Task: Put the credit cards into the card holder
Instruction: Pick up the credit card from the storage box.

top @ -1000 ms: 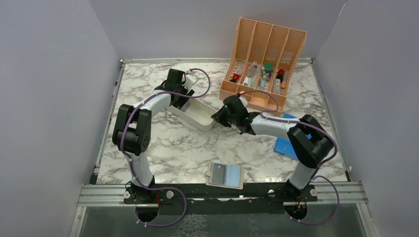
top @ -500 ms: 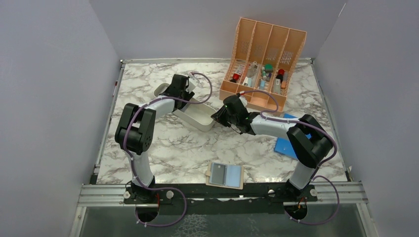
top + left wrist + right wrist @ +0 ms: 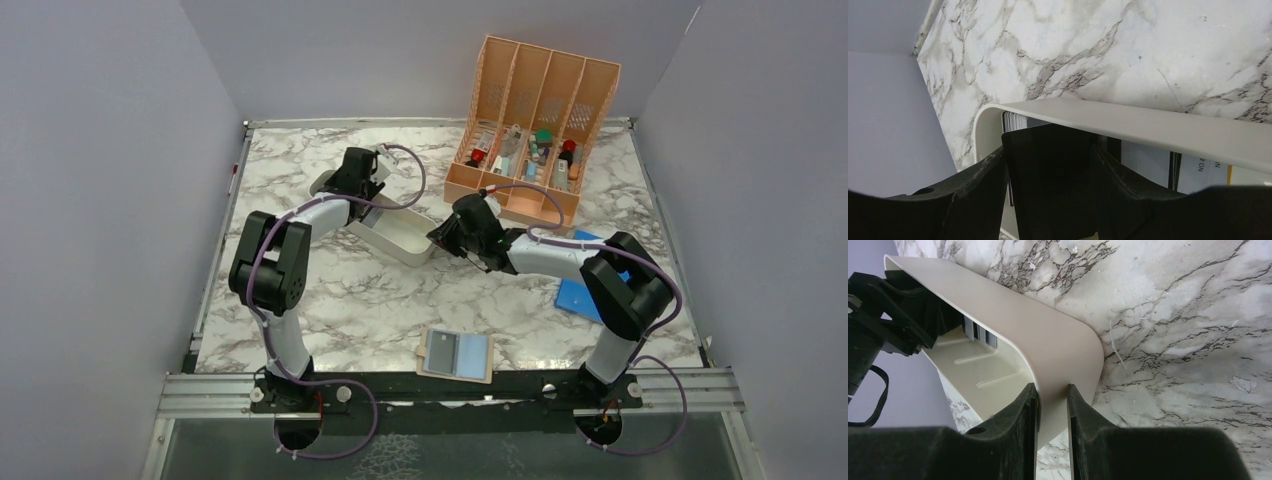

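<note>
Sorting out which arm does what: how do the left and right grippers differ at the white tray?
The left gripper is at the white tray's far end, the right gripper at its near end. The left is shut on a black card inside the tray; the right pinches the tray's wall, one finger inside, one outside. Both are shut.
</note>
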`<state>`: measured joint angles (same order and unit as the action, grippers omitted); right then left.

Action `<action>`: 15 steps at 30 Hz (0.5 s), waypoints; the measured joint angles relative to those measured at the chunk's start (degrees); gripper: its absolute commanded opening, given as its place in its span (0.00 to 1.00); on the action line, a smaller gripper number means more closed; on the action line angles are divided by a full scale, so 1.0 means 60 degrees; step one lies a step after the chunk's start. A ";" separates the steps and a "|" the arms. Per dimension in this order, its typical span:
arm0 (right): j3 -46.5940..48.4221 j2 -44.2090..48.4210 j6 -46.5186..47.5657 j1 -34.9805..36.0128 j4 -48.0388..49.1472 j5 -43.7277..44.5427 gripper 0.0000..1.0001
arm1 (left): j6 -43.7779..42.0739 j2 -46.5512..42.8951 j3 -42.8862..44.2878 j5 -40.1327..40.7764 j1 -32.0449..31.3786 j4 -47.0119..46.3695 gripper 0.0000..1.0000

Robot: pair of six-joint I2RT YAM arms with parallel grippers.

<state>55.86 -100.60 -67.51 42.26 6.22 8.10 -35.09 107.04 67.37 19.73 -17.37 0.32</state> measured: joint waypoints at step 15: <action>0.0004 -0.0004 0.0004 0.0000 0.0000 0.0000 0.17 | 0.0015 -0.0026 0.0386 -0.0419 0.0193 0.0718 0.48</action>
<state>55.88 -100.62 -67.48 42.26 6.22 8.10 -35.00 106.89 69.69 17.21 -16.21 4.62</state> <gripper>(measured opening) 0.267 0.575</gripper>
